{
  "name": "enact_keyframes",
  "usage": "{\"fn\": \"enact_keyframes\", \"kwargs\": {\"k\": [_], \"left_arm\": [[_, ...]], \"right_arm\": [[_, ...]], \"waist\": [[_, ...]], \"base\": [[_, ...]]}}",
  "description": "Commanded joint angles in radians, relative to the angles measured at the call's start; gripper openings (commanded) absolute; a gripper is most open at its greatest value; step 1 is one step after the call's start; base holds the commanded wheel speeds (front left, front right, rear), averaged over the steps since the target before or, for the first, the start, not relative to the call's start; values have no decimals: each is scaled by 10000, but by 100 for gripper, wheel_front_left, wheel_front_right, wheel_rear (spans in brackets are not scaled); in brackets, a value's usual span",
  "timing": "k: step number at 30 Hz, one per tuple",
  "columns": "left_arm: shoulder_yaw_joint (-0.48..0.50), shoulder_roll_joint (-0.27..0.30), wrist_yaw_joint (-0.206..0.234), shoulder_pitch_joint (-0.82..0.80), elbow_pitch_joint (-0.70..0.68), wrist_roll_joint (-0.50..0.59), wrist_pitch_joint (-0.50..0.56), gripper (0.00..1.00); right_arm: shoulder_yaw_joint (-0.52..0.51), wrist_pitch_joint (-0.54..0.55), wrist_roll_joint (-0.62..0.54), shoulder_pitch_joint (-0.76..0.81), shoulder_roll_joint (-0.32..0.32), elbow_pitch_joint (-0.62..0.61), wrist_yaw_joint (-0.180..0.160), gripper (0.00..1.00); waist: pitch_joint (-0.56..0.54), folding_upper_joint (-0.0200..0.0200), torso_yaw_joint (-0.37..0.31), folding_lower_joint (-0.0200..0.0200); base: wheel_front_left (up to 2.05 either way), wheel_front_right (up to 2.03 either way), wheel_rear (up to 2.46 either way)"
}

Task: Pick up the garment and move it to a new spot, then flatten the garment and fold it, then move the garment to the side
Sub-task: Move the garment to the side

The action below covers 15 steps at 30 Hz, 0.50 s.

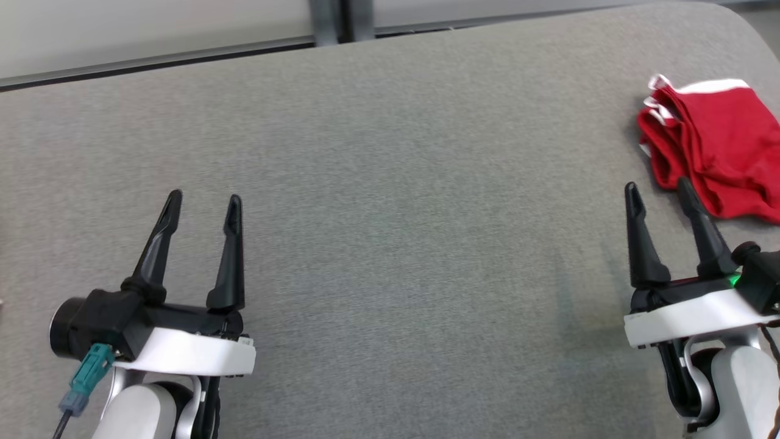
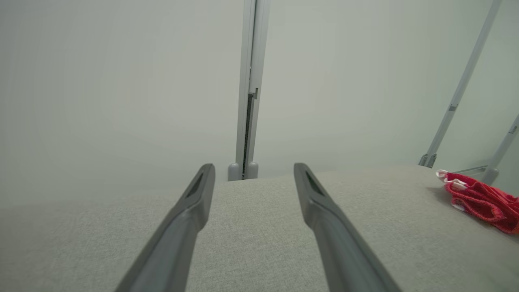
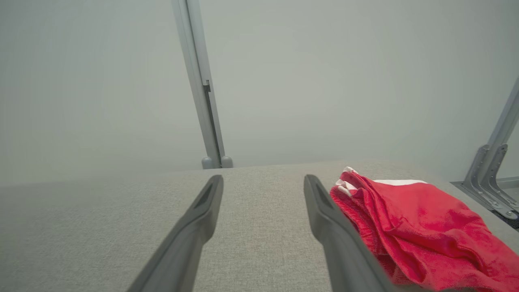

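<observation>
Head view: left gripper has its jaws spread wide with nothing between them; right gripper likewise stands wide and empty, fingers pointing away from the robot over the table. Just ahead and to the right of the right gripper lies the garment, red with white trim, folded into a layered stack near the table's right edge and cut off by the frame. Its visible length runs from the trimmed far end back toward the robot, slanting right. Right wrist view: garment close beside the right-hand finger; contact cannot be told. The right arm is far nearer, the left well apart, so a pick-up would probably reach forward and rightward.
</observation>
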Motion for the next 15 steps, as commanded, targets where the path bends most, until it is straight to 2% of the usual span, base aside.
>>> {"fn": "enact_keyframes", "kwargs": {"k": [1,8,15], "left_arm": [[68,16,49,117,29,-56,-62,100],[203,15,237,756,365,-161,-222,100],[171,127,385,1556,694,-185,-143,100]], "right_arm": [[28,42,-41,147,-1,-81,-17,100],[-76,461,-275,884,163,-600,-17,100],[-277,930,-330,1871,243,-938,-17,100]], "waist": [[-324,-1,424,0],[-1015,-1,1303,0],[-2031,-1,1610,0]], "base": [[0,0,0],[0,0,0],[0,0,0]]}}
